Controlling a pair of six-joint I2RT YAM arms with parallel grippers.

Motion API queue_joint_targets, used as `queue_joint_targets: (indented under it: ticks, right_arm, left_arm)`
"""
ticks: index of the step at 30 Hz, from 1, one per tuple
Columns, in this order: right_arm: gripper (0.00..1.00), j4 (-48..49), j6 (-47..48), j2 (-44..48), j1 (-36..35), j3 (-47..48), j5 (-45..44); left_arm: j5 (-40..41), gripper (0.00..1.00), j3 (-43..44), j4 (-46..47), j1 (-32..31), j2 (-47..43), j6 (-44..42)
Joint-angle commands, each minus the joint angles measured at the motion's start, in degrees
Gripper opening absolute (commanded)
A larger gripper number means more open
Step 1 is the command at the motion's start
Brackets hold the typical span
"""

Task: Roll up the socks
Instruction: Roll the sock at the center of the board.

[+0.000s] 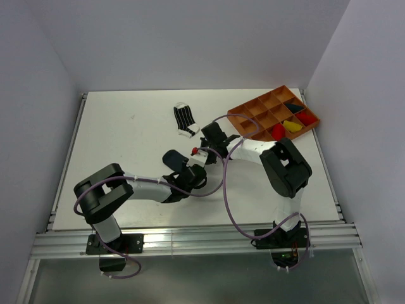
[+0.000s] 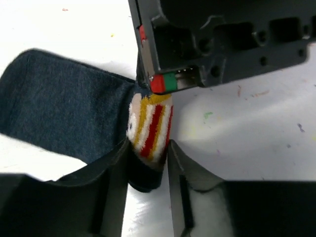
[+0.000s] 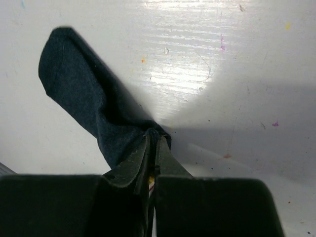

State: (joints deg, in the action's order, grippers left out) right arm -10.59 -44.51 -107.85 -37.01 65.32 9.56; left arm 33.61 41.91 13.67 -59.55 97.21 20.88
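Note:
A dark navy sock (image 2: pixel 59 111) lies on the white table, its red, yellow and white patterned cuff (image 2: pixel 150 126) raised off the surface. My left gripper (image 2: pixel 148 145) has a finger pressed on each side of that cuff. My right gripper (image 3: pixel 153 137) is shut on a fold of the same sock (image 3: pixel 84 98); its body hangs just above the cuff in the left wrist view. In the top view both grippers, left (image 1: pixel 192 167) and right (image 1: pixel 204 152), meet at mid-table over the navy sock (image 1: pixel 172 158). A black-and-white striped sock (image 1: pixel 185 119) lies flat farther back.
An orange compartment tray (image 1: pixel 253 109) stands at the back right, holding red bundles (image 1: pixel 277 131), a yellow bundle (image 1: pixel 291 125) and a dark piece (image 1: pixel 292 106). The right arm's cable (image 1: pixel 223 190) loops across the near table. White walls enclose the table.

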Motion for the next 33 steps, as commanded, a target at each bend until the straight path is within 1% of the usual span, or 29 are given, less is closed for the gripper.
queue_joint_targets:
  ticks: [1,2,3,4,5,6,7,8,9,10,11,12,14,15,16,17,18,19,20,22,23,24,27,33]
  right_arm:
    - [0.00,1.97,-1.63,-0.17,0.36,0.25,3.09]
    - [0.00,3.11,-1.80,0.10,0.63,-0.45,4.31]
    - [0.00,3.64,-2.07,0.27,0.63,-0.89,4.76]
    - [0.00,4.43,-2.59,0.54,0.89,-1.33,5.29]
    - [0.00,6.00,-2.86,1.15,0.98,-1.86,5.90]
    - [0.03,6.89,-3.30,1.50,1.33,-3.25,6.08]
    - [0.06,7.86,-3.65,1.94,1.51,-4.05,6.34]
    - [0.09,9.69,-3.91,2.99,1.68,-4.84,6.35]
    - [0.15,10.41,-4.61,3.61,1.86,-6.50,6.26]
    - [0.18,11.11,-4.97,4.31,2.29,-7.39,6.17]
    - [0.22,13.90,-5.32,5.71,2.56,-8.27,6.00]
    - [0.30,14.97,-6.19,6.51,2.82,-10.11,5.65]
    - [0.38,18.04,-6.99,8.96,3.70,-12.13,4.86]
    - [0.45,18.84,-7.60,9.67,3.88,-13.89,3.89]
    - [0.48,19.63,-7.87,10.29,4.05,-14.69,3.54]
    - [0.51,21.12,-8.05,11.16,4.23,-15.30,3.36]
    - [0.56,21.75,-8.13,11.43,4.32,-16.35,3.27]
    - [0.58,22.27,-8.31,11.52,4.41,-16.63,3.62]
    - [0.60,23.32,-8.57,11.26,4.23,-17.15,3.97]
    - [0.61,24.56,-9.54,10.74,4.23,-17.59,5.11]
    - [0.61,25.70,-10.06,10.21,4.23,-18.12,5.46]
    - [0.63,26.40,-10.76,9.77,4.14,-18.30,5.73]
    - [0.64,27.64,-11.73,8.45,3.97,-18.30,6.52]
    - [0.65,27.20,-12.35,5.38,3.53,-16.37,6.52]
  left_arm:
    - [1.55,0.38,3.52,-4.17,-0.30,2.72,1.61]
    - [1.81,0.26,3.96,-5.40,-0.30,3.59,1.70]
    - [1.81,0.26,4.40,-5.41,-0.30,3.78,1.79]
    - [1.47,0.16,4.93,-5.84,-0.30,3.95,1.62]
    - [1.12,0.13,5.02,-5.85,-0.22,3.78,1.53]
    - [-0.19,0.04,5.20,-6.20,-0.04,3.60,1.61]
    - [-0.99,0.01,5.46,-6.46,0.13,3.34,1.88]
    - [-2.30,0.01,5.46,-6.55,0.48,2.64,2.31]
    - [-3.71,0.01,5.38,-6.55,0.92,2.29,2.75]
    - [-7.29,0.01,5.03,-6.47,2.14,1.33,3.89]
    - [-9.15,0.01,4.76,-6.38,2.94,0.79,4.60]
    - [-11.00,0.01,4.50,-6.20,3.82,0.35,5.39]
    - [-16.61,0.01,3.62,-5.94,6.89,-1.40,7.67]
    - [-18.82,0.01,3.36,-5.76,8.99,-1.93,9.07]
    - [-20.84,0.01,2.66,-5.50,10.14,-2.89,9.87]
    - [-25.30,0.01,2.21,-4.54,11.37,-3.34,10.66]
    - [-27.69,0.01,1.86,-4.01,12.52,-3.52,12.23]
    - [-30.07,0.01,1.34,-3.66,15.05,-3.60,13.12]
    - [-34.09,0.01,1.07,-2.61,16.38,-3.61,14.09]
    - [-38.42,0.01,-0.33,-1.02,19.63,-3.17,16.99]
    - [-40.18,0.01,-0.95,-0.06,20.69,-2.90,17.87]
    - [-43.68,0.01,-1.30,1.43,21.57,-2.55,19.62]
    - [-48.96,0.01,-2.97,4.77,25.43,-0.97,23.31]
    - [-53.99,0.04,-8.24,11.37,28.78,0.44,29.90]
